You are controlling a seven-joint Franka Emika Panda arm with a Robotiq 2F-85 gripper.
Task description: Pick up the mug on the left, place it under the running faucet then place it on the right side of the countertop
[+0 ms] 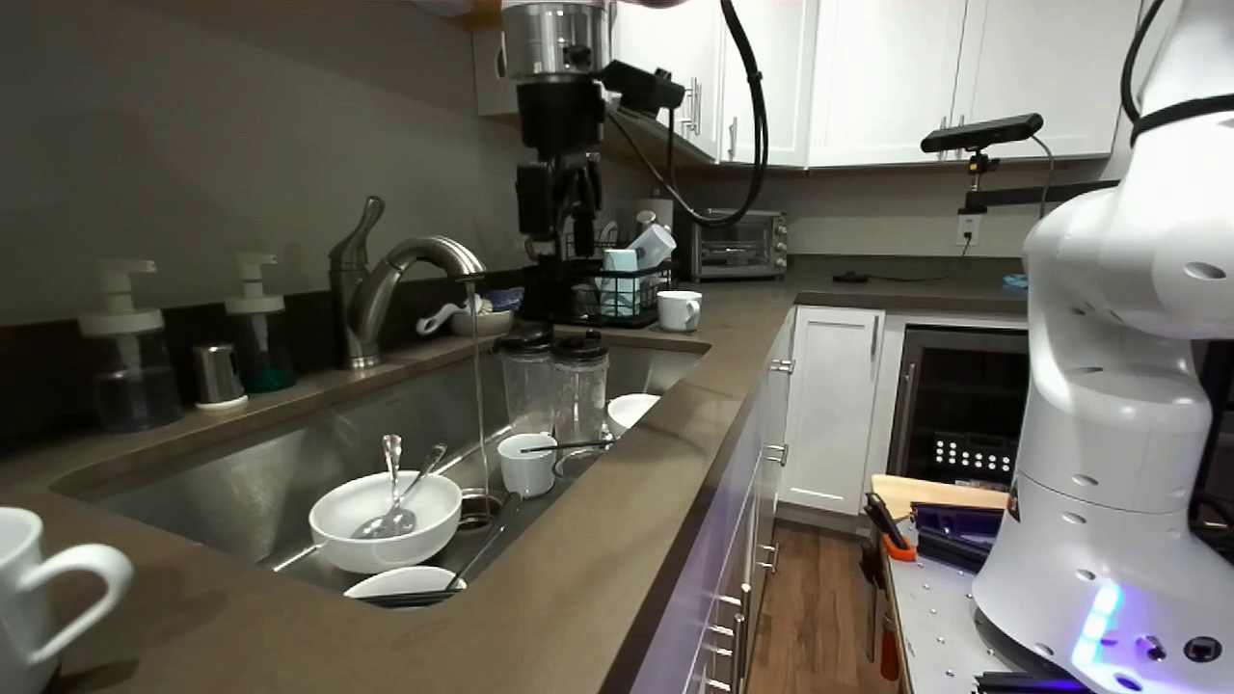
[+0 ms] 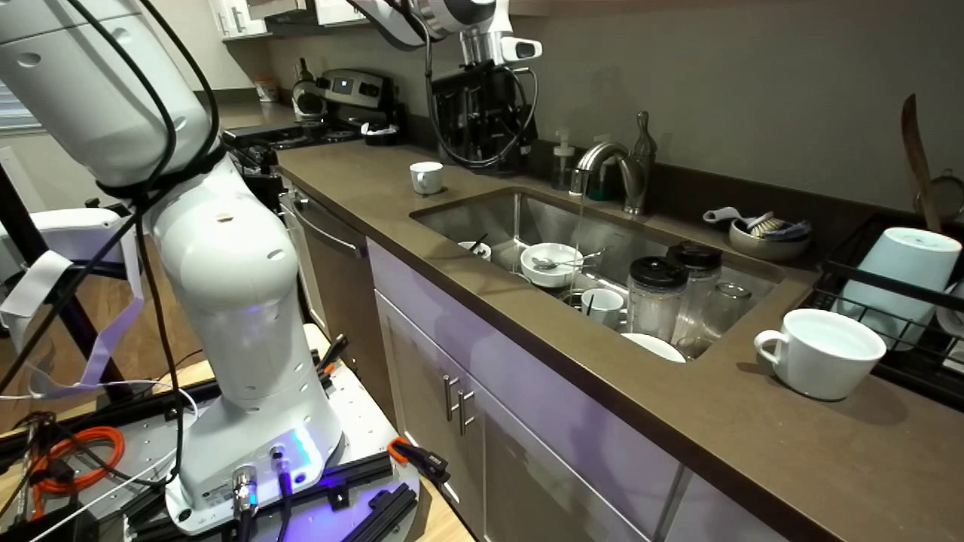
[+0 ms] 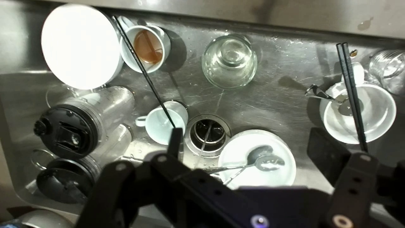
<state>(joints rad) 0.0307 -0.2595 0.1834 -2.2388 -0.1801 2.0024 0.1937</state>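
Aloft, gripper (image 3: 250, 149) wide above sink (image 3: 275, 107).

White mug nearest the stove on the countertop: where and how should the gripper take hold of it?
Probably by the rim of the white mug, opposite its handle, coming from straight above with the jaws straddling the mug's wall: it stands upright, mouth up, and the handle juts sideways. The gripper points down, jaws open.

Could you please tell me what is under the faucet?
Water runs from the faucet toward the drain, with a bowl and a cup beside it. The drain's dark depths cannot be made out, and the sink floor beneath the bowl is covered.
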